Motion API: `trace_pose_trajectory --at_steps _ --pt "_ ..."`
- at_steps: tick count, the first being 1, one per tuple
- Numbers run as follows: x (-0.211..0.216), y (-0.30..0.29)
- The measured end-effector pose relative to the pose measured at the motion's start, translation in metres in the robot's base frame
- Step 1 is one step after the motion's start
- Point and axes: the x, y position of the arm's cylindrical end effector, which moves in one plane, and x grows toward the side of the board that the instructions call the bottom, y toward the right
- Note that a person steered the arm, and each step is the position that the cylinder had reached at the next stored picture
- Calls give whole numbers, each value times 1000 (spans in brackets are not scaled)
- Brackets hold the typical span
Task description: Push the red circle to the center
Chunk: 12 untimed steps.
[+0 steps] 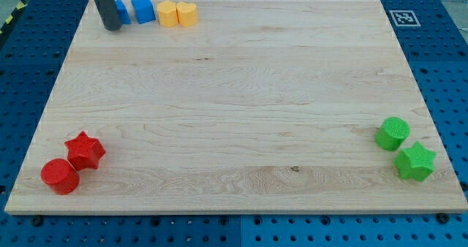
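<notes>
Pale wooden worktop (234, 93) on a blue perforated base (453, 71), with a fiducial marker (403, 17) at its top-right corner. My tip (112, 26) rests at the view's top left, just beside a partly hidden blue block (123, 11); a second blue block (143, 9), a yellow block (167, 14) and a yellow heart-like block (187, 14) follow rightward. No hand exists: the arm ends in a rod. Red circle (59, 176) sits at bottom left, touching the red star (85, 150). Green circle (393, 134) and green star (414, 161) lie at bottom right.
</notes>
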Motion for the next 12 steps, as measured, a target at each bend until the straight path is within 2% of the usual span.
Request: trace_pose_trajectory --at_steps 1,2,3,4,5,6,7,9,10,12 --pt "20 -13" --pt "92 -65" --pt "143 -73" --pt "248 -73" --pt "329 -72" --pt "331 -72" --pt "328 -48" --pt "324 72" --pt "314 103" --pt "317 97"
